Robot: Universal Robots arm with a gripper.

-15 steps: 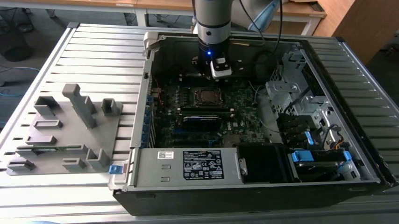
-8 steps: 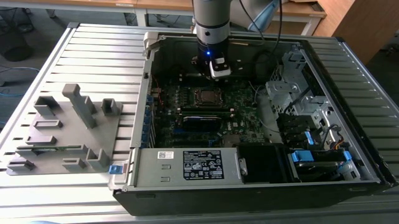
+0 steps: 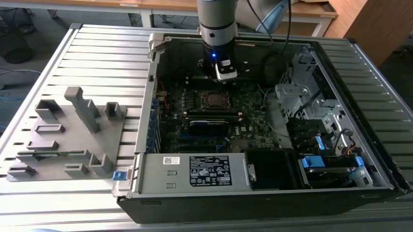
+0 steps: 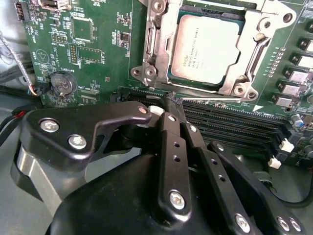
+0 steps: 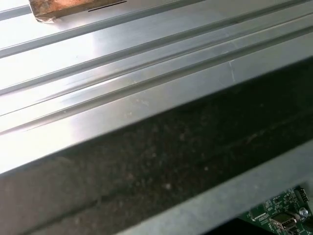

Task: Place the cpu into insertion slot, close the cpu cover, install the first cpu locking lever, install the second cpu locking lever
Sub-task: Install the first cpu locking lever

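the black jointed claw (image 4: 172, 100) hangs over the green motherboard (image 4: 98, 58) with its fingertips pressed together on nothing, near the small square dark insertion slot (image 4: 212, 12) with its silver rim. that slot holds the flat square cpu (image 4: 208, 46) with the dull silver-grey metal top, and the thin silver metal cpu cover (image 4: 159, 54) lies around it, the chip showing through its square window. the cpu lies level, printed top facing up, too nearly square to show a long axis, its board inside the open black computer case (image 3: 258, 205) on the slotted aluminium table (image 3: 96, 58).
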